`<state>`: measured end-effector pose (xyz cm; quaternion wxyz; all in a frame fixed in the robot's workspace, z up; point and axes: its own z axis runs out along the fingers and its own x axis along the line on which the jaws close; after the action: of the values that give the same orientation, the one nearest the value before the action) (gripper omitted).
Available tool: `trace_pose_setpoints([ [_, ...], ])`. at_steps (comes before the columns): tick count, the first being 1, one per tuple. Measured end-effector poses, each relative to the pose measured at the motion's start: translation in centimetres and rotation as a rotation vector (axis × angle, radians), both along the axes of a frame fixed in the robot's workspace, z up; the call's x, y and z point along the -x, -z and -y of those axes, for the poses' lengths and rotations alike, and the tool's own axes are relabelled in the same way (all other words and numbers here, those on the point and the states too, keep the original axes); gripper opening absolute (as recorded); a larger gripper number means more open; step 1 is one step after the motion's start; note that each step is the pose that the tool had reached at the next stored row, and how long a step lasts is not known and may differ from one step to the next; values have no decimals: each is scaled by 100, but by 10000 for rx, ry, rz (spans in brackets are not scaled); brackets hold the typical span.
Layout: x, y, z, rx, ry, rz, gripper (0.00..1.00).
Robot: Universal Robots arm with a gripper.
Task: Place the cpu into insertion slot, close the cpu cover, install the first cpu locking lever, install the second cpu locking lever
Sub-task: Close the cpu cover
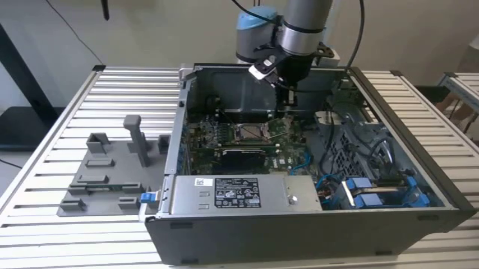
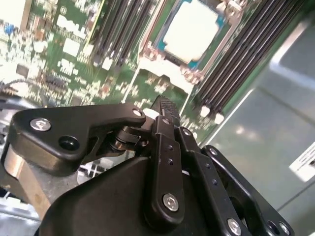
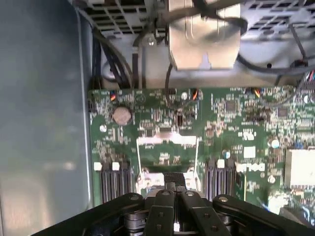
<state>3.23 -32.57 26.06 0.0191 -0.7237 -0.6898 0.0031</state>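
One grey metal computer case (image 1: 299, 235) and one green circuit board (image 1: 201, 152) are present. So are one pale square cpu (image 2: 189, 29), one silver-rimmed insertion slot (image 2: 149, 50) and two banks of black memory slots (image 3: 115, 181).

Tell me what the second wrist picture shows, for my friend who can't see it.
A black metal gripper, its fingers pressed together, hangs above a green motherboard. Beyond its tip, a pale square cpu sits in the silvery-rimmed insertion slot, between rows of long black memory slots.

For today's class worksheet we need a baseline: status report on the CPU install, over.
End effector shut, hovering above motherboard. Cpu seated in insertion slot. No obstruction visible over the slot.
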Motion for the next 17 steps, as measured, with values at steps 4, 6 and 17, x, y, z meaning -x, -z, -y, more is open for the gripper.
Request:
trace_pose_setpoints([
  [4, -184, 1, 0, -3, -48, -13, 11],
  [6, -256, 1, 0, -7, -69, -17, 11],
  [17, -485, 51, 0, -85, -143, -42, 11],
])
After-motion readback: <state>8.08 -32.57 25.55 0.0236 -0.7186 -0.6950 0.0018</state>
